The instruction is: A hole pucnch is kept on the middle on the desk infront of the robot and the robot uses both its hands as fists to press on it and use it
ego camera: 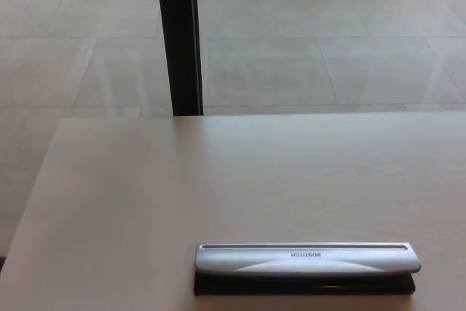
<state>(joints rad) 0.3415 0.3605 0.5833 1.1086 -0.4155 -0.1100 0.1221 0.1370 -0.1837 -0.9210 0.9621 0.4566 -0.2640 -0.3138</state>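
Note:
A long silver hole punch (306, 261) with a black base lies flat on the light wooden desk (218, 180), close to the near edge and slightly right of centre. Its handle bar runs left to right, with a small brand mark printed on top. Neither of my hands nor any part of my arms shows in the head view.
A black vertical post (180, 38) stands just behind the desk's far edge, left of centre. Beyond it lies a pale tiled floor (328, 41). The desk's left edge (33, 202) slants down toward the near left corner.

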